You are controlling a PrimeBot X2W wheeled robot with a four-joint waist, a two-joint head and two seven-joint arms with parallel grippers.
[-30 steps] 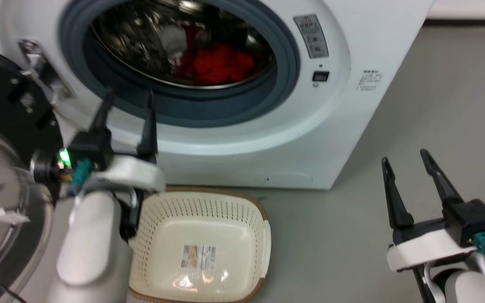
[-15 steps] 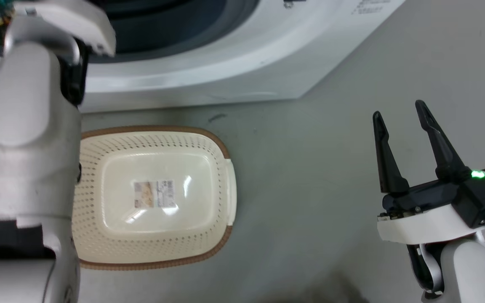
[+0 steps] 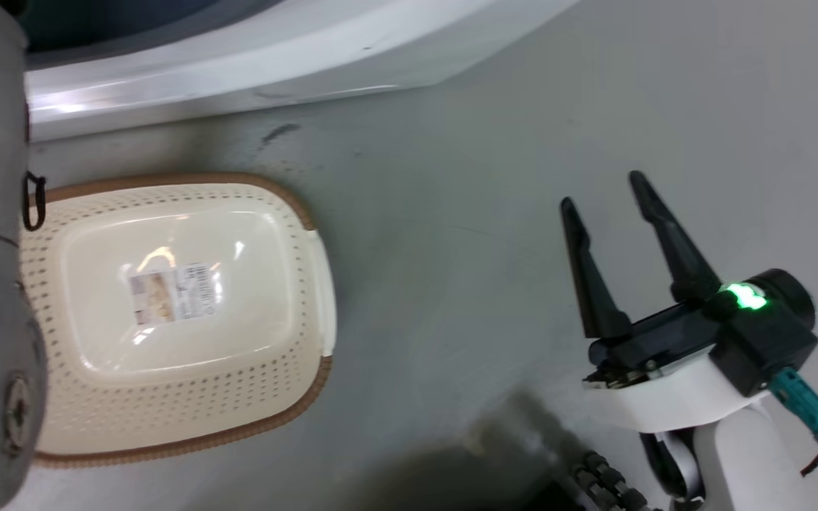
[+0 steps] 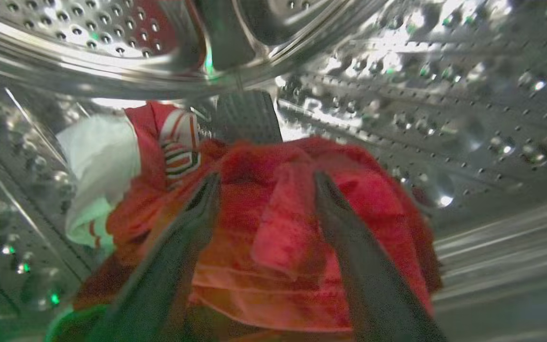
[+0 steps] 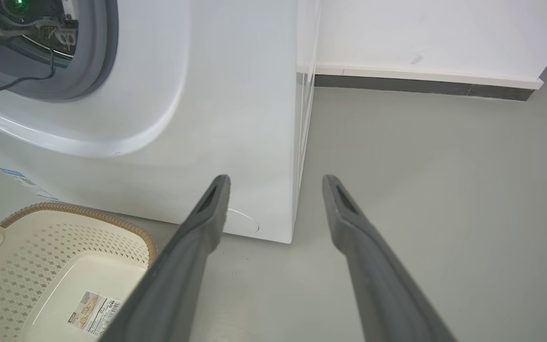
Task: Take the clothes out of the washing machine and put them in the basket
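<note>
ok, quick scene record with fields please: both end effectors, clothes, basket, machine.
left end effector: open, inside the drum, fingers either side of a red fold
right end effector: open, holding nothing, over the floor
clothes: red pile in the drum, striped garment behind it
basket: on the floor before the washing machine, label inside, no clothes in it
task status: no garment in the basket yet
</note>
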